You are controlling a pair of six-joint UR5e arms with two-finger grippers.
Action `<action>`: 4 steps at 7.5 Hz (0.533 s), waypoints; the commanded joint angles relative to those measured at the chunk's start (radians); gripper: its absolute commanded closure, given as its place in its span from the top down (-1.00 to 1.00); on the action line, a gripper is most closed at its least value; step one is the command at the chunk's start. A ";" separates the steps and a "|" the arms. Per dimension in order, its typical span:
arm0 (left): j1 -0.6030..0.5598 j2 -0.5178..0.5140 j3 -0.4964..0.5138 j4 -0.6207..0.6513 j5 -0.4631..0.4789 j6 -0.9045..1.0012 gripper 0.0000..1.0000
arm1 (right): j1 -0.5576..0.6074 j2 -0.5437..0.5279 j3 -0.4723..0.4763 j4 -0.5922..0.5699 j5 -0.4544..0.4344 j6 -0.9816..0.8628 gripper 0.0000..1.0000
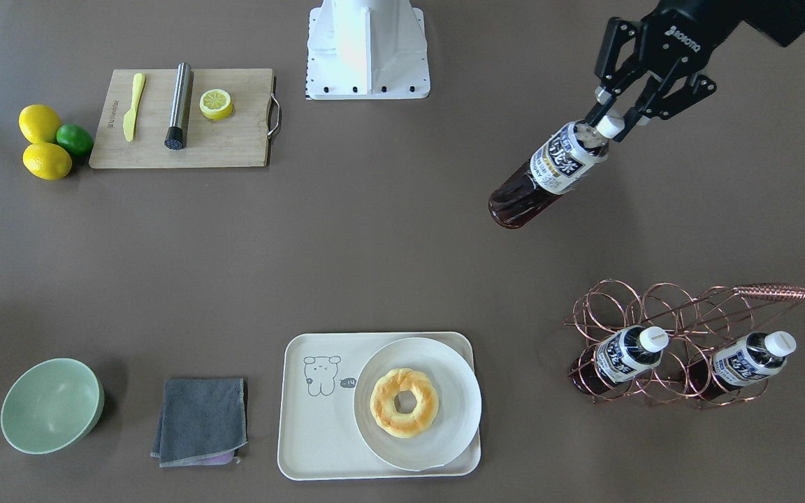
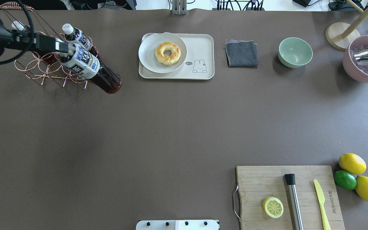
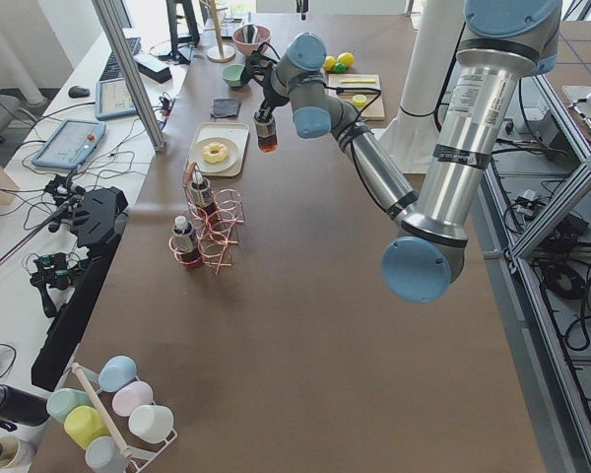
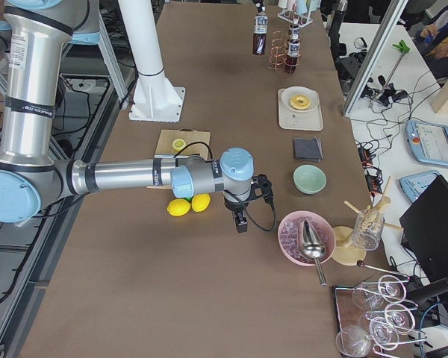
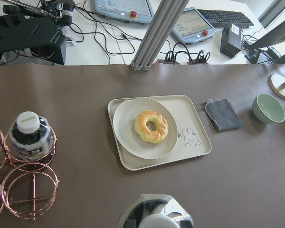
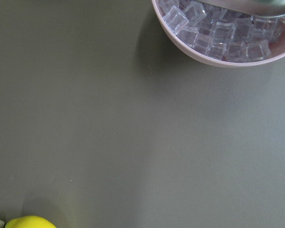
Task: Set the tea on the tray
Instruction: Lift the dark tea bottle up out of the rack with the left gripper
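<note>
My left gripper [image 1: 612, 122] is shut on the neck and white cap of a tea bottle [image 1: 549, 175] and holds it tilted above the table, near the copper wire rack [image 1: 682, 307]. The held bottle also shows in the overhead view [image 2: 89, 68] and at the bottom edge of the left wrist view [image 5: 154, 216]. Two more tea bottles [image 1: 626, 353] [image 1: 752, 356] stand in the rack. The cream tray [image 1: 312, 426] lies apart from the gripper, with a round plate [image 1: 451, 381] and a doughnut [image 1: 404, 403] on it. My right gripper [image 4: 241, 221] shows only in the two side views; I cannot tell its state.
A grey cloth [image 1: 200, 419] and a green bowl [image 1: 49, 405] lie beside the tray. A wooden cutting board [image 1: 235, 140] holds a knife, a steel cylinder and a lemon half, with two lemons and a lime [image 1: 74, 138] next to it. A pink bowl of ice [image 2: 364, 68] stands near the right arm.
</note>
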 commanded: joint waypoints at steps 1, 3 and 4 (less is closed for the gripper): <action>0.151 -0.328 -0.037 0.511 0.135 -0.026 -1.00 | -0.006 0.000 -0.011 0.000 0.001 0.001 1.00; 0.385 -0.409 -0.038 0.654 0.456 -0.032 -1.00 | -0.014 0.000 -0.020 0.000 0.003 0.000 1.00; 0.423 -0.458 -0.032 0.729 0.487 -0.036 -1.00 | -0.018 0.001 -0.035 0.009 0.003 0.000 1.00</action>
